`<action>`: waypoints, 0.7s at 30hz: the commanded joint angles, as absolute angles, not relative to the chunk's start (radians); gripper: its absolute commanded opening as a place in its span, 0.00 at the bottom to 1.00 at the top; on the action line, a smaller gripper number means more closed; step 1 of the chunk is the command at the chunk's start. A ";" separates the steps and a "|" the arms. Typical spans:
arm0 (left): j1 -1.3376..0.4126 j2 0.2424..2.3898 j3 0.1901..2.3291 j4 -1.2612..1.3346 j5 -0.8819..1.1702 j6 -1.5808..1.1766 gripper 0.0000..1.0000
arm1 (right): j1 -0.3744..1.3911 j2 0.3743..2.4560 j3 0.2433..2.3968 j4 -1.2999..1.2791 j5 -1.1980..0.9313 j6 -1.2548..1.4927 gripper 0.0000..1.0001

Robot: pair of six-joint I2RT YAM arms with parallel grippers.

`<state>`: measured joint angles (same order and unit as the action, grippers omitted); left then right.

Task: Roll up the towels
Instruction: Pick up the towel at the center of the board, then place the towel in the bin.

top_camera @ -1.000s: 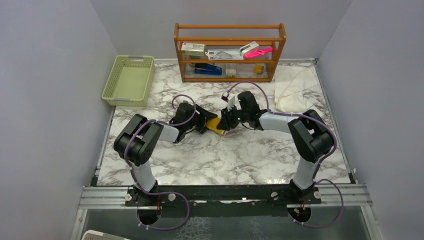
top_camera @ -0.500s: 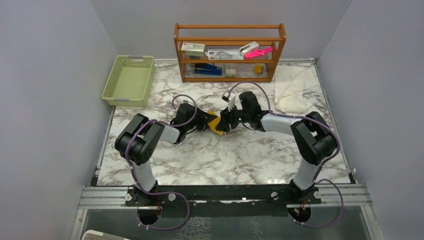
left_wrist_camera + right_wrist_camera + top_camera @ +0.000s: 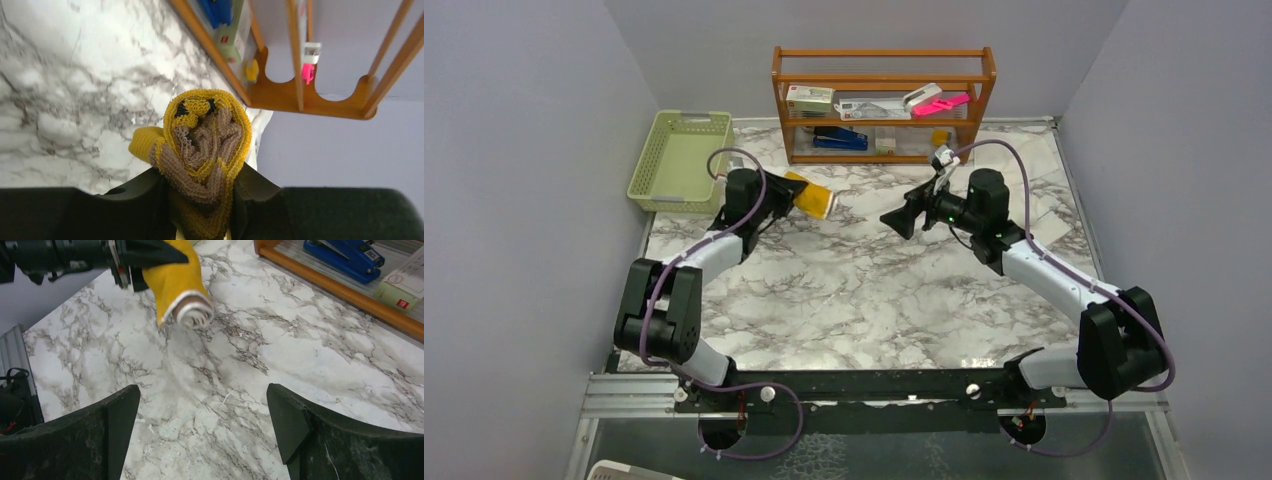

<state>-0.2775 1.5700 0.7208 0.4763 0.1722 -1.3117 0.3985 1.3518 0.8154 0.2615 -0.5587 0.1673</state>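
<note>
One yellow towel (image 3: 205, 145) | rolled, brown-patched | end apparently white-edged | in left jaws

Robot test cell in a lab, not a home or shop.

From my remote seat I see a mock-marble table (image 3: 874, 300) boxed in on three sides by plain grey walls (image 3: 524, 150). Two arms (image 3: 709, 250) are bolted to a metal rail (image 3: 874, 392) at its near edge, and purple cables (image 3: 800, 420) loop below it. The props look staged: a wooden shelf (image 3: 884, 105) of office bits with a blue stapler (image 3: 840, 140), and a green basket (image 3: 682, 160) in the far left corner.
</note>
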 commanded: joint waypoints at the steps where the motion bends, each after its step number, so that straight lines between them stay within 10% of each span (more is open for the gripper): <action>1: -0.092 1.507 0.919 0.239 0.196 -1.126 0.00 | 0.408 1.358 0.788 0.284 -0.574 0.187 0.99; 21: 0.354 2.127 1.829 -0.063 0.395 -0.949 0.00 | 0.408 1.366 0.751 0.293 -0.792 0.227 0.99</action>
<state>0.3286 2.0392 1.6627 0.0044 0.3985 -0.9833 0.4046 1.3533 0.7513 0.2768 -0.7231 0.2115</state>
